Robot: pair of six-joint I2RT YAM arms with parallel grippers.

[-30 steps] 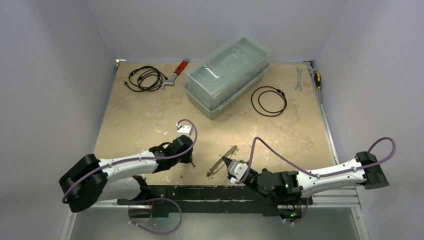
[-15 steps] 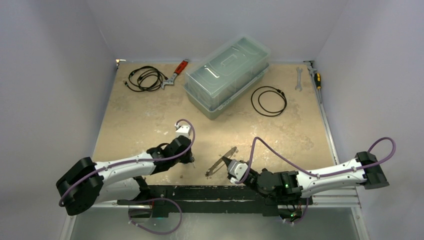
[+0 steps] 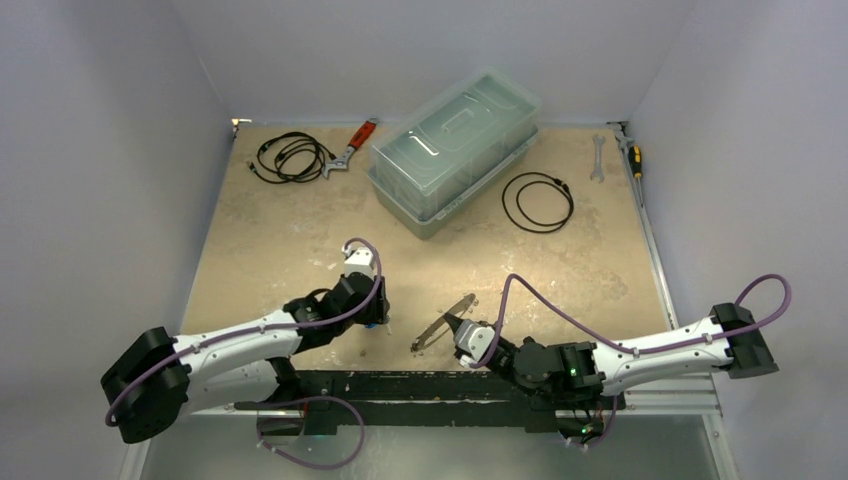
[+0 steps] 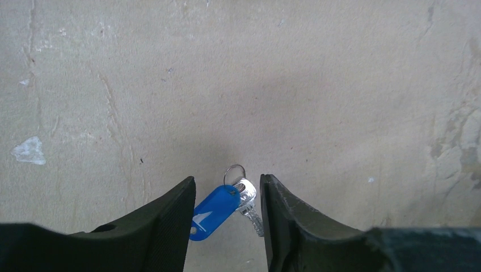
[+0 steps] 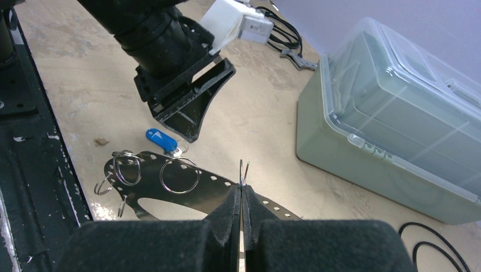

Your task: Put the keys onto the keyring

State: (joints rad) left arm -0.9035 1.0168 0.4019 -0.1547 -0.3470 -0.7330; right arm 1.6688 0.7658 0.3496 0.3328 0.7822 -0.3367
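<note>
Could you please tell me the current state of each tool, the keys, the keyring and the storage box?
left tool: open, one finger on either side of the keys.
right tool: shut on the keyring.
keys: lying flat on the table, not gripped.
keyring: upright, pinched edge-on.
storage box: lid closed.

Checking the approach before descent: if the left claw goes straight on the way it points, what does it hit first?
The blue-tagged key, lying between the fingers of the open left claw; the tips likely land on the table either side. Depth unclear.
</note>
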